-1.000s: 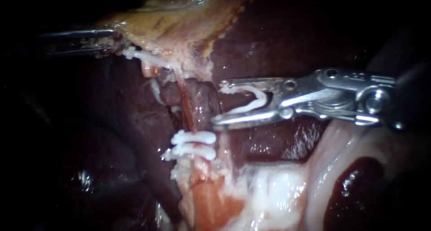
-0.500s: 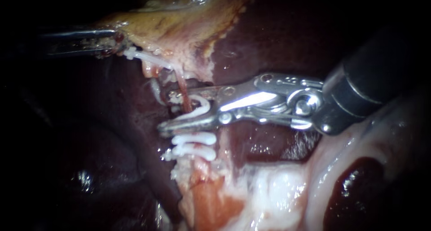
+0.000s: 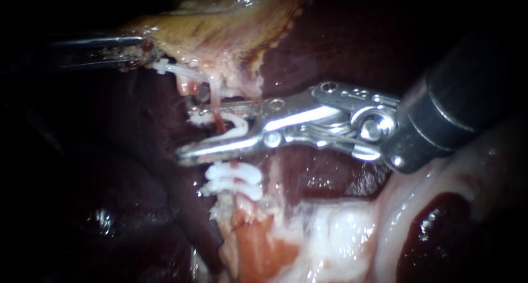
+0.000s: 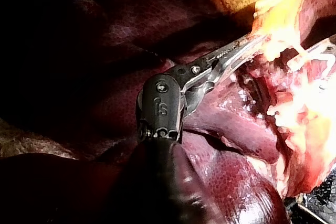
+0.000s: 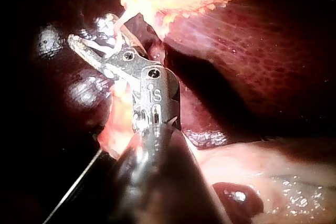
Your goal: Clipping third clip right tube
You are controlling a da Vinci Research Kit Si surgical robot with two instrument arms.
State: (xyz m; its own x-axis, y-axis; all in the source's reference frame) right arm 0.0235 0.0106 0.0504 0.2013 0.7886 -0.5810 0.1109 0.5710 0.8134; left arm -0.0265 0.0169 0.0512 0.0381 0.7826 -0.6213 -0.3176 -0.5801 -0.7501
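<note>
**Two placed clips (image 3: 234, 179) on the tube (image 3: 214, 99), one open clip (image 3: 237, 126) in the right instrument (image 3: 186, 133)**

Nearest to us, along the bottom centre and lower right of the endoscope view, lies wet pale tissue (image 3: 330, 239). Just above it, left of centre, the placed clips sit closed across the tube, one stacked tight against the other.

Directly above them, our right instrument enters from the right edge. Its jaws stand apart, one on each side of the tube, and the lower jaw lies just beside the upper of the placed clips. The open clip is seated between the jaws with a leg against each, so the jaws grip the clip. The tube passes through the clip's mouth.

Farther back, at the upper left, the jaws of our left instrument (image 3: 140, 51) are clamped on the edge of the yellowish gallbladder (image 3: 220, 25). A white closed clip lies from that edge towards the top of the tube. In the left wrist view the same jaws reach ahead into bright yellow tissue. The dark liver (image 3: 341, 46) fills the background at the upper right.
</note>
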